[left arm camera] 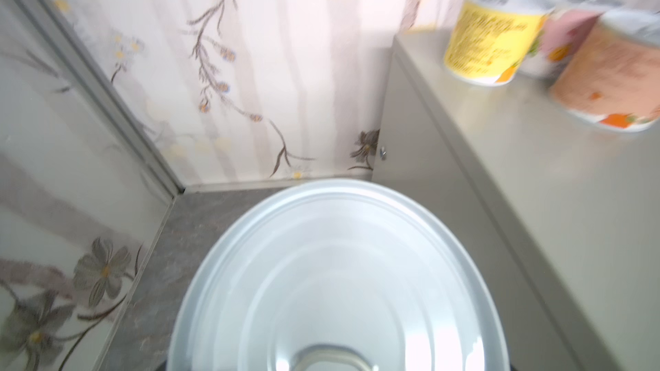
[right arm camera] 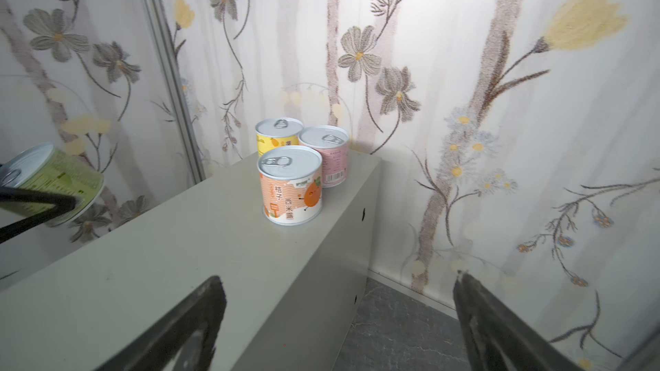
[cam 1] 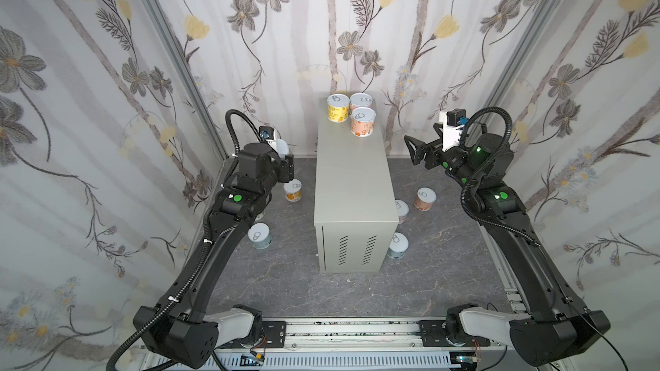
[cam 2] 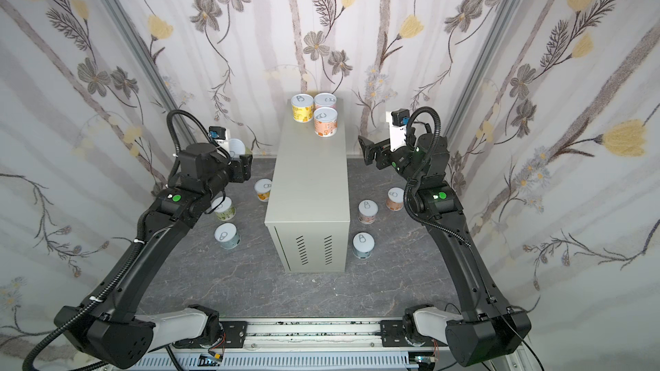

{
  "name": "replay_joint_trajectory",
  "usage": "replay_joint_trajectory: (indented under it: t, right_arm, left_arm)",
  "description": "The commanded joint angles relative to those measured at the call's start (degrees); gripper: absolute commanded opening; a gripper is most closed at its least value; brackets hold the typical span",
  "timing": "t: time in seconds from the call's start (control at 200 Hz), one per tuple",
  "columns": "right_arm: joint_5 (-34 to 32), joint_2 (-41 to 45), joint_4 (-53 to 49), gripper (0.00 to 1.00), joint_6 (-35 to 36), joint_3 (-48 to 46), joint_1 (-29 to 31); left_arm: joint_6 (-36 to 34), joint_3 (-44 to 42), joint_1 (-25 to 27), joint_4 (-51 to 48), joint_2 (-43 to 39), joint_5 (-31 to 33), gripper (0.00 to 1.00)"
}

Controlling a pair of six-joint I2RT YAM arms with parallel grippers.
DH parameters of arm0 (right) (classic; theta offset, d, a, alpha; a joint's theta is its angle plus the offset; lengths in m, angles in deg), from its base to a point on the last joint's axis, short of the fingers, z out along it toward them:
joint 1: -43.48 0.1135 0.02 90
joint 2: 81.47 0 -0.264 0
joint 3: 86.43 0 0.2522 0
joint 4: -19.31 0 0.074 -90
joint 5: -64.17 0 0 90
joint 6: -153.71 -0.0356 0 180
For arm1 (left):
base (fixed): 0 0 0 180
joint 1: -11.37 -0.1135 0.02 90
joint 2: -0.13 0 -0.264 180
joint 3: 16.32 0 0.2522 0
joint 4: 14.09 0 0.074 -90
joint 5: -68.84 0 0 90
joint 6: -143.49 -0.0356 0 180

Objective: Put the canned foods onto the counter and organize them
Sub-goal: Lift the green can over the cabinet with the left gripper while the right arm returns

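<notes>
My left gripper [cam 1: 286, 163] is shut on a green-labelled can [right arm camera: 57, 180], held tilted in the air to the left of the counter [cam 1: 353, 180]. The can's silver lid [left arm camera: 335, 280] fills the near part of the left wrist view and hides the jaws there. Three cans stand at the counter's far end: yellow [cam 1: 337, 108], pink [cam 1: 361, 101] and orange [cam 1: 363, 121]. My right gripper [cam 1: 413, 150] hangs open and empty to the right of the counter, at about its top height, with both fingers apart in the right wrist view [right arm camera: 339, 278].
Loose cans stand on the dark marbled floor: left of the counter an orange one [cam 2: 263, 190], a green one [cam 2: 223, 208] and a light blue one [cam 2: 226, 235]; right of it two pinkish ones [cam 2: 394, 198] [cam 2: 368, 211] and a light blue one [cam 2: 363, 245]. Flowered walls close in on three sides.
</notes>
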Motion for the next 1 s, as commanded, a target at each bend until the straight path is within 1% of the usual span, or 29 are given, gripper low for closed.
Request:
replay_joint_trajectory:
  t: [0.0, 0.17, 0.345, 0.5, 0.724, 0.789, 0.994]
  right_arm:
    - [7.6, -1.9, -2.2, 1.00, 1.2, 3.7, 0.0]
    - [11.3, -4.7, -1.7, 1.00, -0.4, 7.1, 0.1]
    - [13.8, -6.5, 0.0, 1.00, -1.7, 8.2, 0.4]
    - [15.2, -7.5, 0.1, 1.00, -1.5, 8.7, 0.4]
    - [19.0, -9.4, 1.6, 1.00, -1.3, 8.1, 0.6]
    - [19.4, -9.8, 2.2, 1.00, -1.3, 7.9, 0.6]
    - [19.4, -11.0, 2.6, 1.00, -0.9, 8.1, 0.7]
  left_arm:
    - [-4.2, 6.7, -0.1, -1.4, 3.3, -7.8, 0.65]
    - [-5.5, 17.4, 0.0, -4.0, 10.0, -11.7, 0.66]
    - [-5.5, 22.3, 0.3, -3.2, 14.3, -14.6, 0.65]
    - [-6.9, 27.7, 1.8, -6.5, 18.8, -16.6, 0.64]
    - [-9.7, 37.8, 4.8, -13.4, 26.0, -16.9, 0.63]
    - [-10.3, 41.4, 5.3, -15.7, 28.4, -16.5, 0.62]
    - [-11.5, 50.8, 6.6, -21.5, 35.1, -16.0, 0.62]
